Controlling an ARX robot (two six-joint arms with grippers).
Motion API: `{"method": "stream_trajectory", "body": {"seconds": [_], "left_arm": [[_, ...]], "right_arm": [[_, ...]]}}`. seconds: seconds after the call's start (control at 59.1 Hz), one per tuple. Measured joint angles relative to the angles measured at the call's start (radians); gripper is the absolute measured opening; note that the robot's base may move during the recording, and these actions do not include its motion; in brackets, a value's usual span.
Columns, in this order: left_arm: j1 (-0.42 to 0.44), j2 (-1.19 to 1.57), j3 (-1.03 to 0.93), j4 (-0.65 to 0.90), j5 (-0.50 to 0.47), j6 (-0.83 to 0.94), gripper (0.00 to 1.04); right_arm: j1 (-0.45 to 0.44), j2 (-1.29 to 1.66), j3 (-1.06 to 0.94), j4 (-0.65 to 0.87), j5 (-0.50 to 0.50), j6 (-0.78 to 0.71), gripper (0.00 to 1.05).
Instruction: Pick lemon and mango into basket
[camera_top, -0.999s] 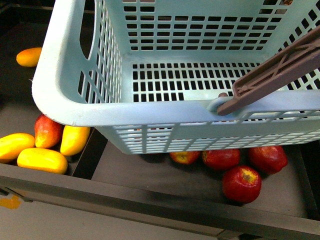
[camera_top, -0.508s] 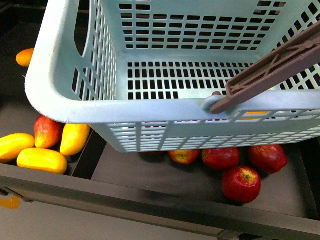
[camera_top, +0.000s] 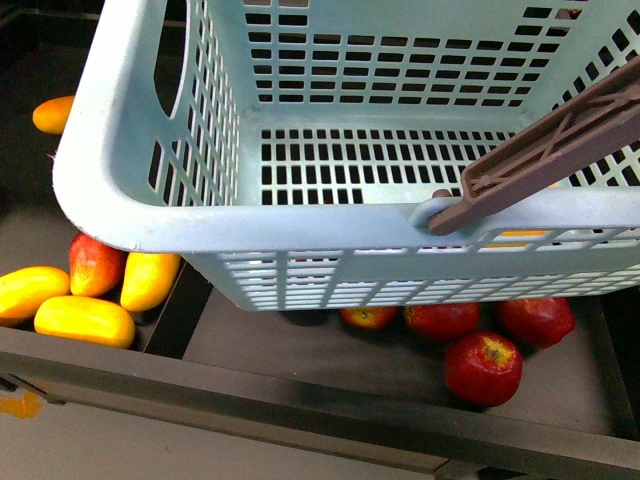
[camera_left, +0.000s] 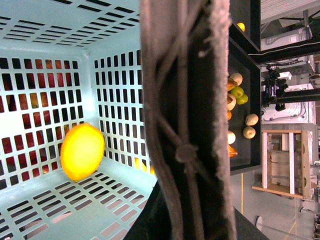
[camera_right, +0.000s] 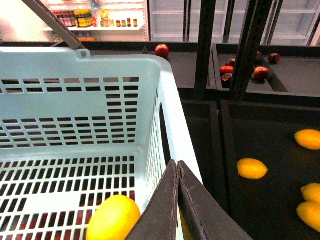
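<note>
1. My right gripper (camera_right: 177, 170) has its two dark fingers pressed together with nothing between them. It hangs just above the short rim of the basket (camera_top: 110, 150).
2. My left gripper (camera_left: 200, 150) is clamped along the brown handle (camera_top: 560, 140), which fills the middle of the left wrist view. The pale blue-green basket rides above the dark shelf (camera_top: 300, 405).
3. The lemon (camera_left: 82, 151) lies inside the basket on the slotted floor, where the floor meets a wall. In the front view a patch of its orange shows through the slots of the near wall, below the handle's hinge.
4. The mango (camera_top: 85, 320) lies outside the basket, in the shelf's front-left compartment close to the front lip. Two more long yellow fruits and a red-blushed one crowd just behind it.
5. Red apples (camera_top: 483, 367) sit in the next compartment to the right, three of them partly under the basket's near edge.
6. Another lemon (camera_right: 252, 168) lies alone on the dark shelf floor beyond the basket's end wall, with other yellow fruits near the compartment's far side.
7. For writing, the bottles (camera_right: 82, 19) on a shop rack in the background carry labels too small to read. An orange patch (camera_top: 20, 403) on the shelf's front lip shows no legible letters.
8. For room, there is bare shelf floor between the apples and the front lip, and between the lone lemon and the basket. Most of the basket's floor is open.
</note>
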Motion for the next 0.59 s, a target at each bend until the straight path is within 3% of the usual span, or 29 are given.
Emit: {"method": "stream_trajectory", "body": {"seconds": [0.339, 0.592], "left_arm": [[-0.001, 0.000, 0.000, 0.000, 0.005, 0.000, 0.05], [-0.001, 0.000, 0.000, 0.000, 0.001, 0.001, 0.05]], "right_arm": [[0.000, -0.176, -0.068, -0.108, 0.000, -0.001, 0.02], [0.000, -0.193, -0.073, -0.114, 0.000, -0.002, 0.45]]}}
